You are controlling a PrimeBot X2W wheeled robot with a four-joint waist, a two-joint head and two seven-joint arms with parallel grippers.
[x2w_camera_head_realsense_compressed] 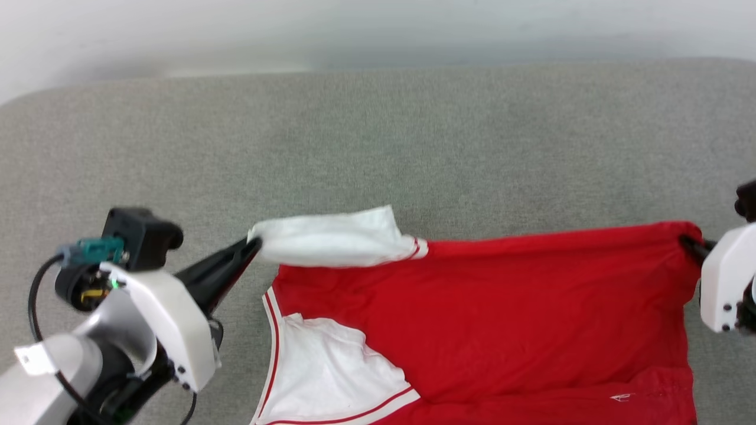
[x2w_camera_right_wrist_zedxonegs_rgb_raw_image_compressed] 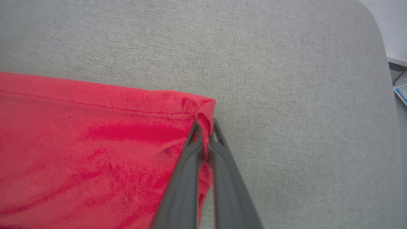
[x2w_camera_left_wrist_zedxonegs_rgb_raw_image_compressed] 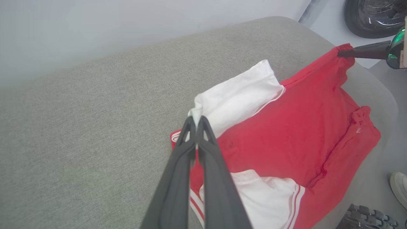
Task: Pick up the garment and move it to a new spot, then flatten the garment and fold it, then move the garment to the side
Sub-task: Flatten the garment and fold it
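Flattening step: the left gripper (x2w_camera_head_realsense_compressed: 254,242) is clamping the garment's (x2w_camera_head_realsense_compressed: 502,307) white sleeve (x2w_camera_head_realsense_compressed: 336,239), the right gripper (x2w_camera_head_realsense_compressed: 688,243) is pinching its red hem corner (x2w_camera_right_wrist_zedxonegs_rgb_raw_image_compressed: 197,103), both holding it taut; probably needing an even lay-down next.

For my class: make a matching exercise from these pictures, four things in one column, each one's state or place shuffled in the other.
Column A: 1 left pincer; 2 right pincer; 3 lower white sleeve; 4 grey surface.
Column B: a under the garment; b shut on red corner; c lying loose, unheld; d shut on upper white sleeve.
Pairs: 1-d, 2-b, 3-c, 4-a.
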